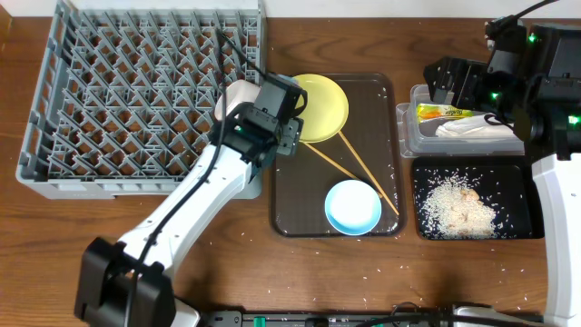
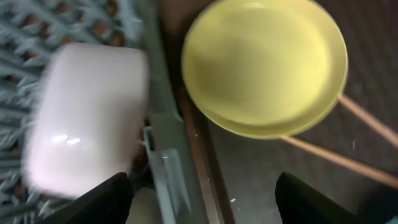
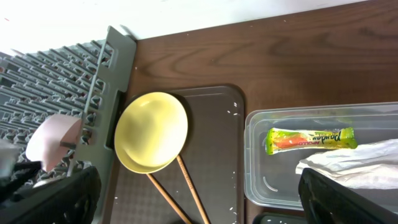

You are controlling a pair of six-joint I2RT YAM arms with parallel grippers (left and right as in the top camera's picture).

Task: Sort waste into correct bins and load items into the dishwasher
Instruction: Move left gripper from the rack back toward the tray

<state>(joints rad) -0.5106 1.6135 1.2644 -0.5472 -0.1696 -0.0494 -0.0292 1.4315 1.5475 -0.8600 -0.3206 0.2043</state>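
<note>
The grey dish rack (image 1: 136, 100) fills the left. A white bowl (image 1: 229, 100) lies in it at its right edge; it also shows in the left wrist view (image 2: 87, 118). My left gripper (image 1: 277, 118) (image 2: 205, 205) is open and empty above the rack's edge, between that bowl and the yellow plate (image 1: 320, 107) (image 2: 264, 62). A light-blue bowl (image 1: 352, 207) sits on the brown tray. The clear bin (image 1: 419, 136) holds the sachet (image 1: 449, 112) (image 3: 310, 138) and napkin (image 1: 472, 129) (image 3: 354, 165). The black bin (image 1: 427, 177) holds rice (image 1: 463, 209). My right gripper (image 1: 458, 82) (image 3: 199, 205) is open above the clear bin. The cup is out of view.
Two wooden chopsticks (image 1: 363, 173) lie across the dark-brown tray (image 1: 290, 200) between the plate and the blue bowl. The table in front of the tray is clear of rice grains. The rack's lattice wall (image 3: 115, 68) borders the tray's left side.
</note>
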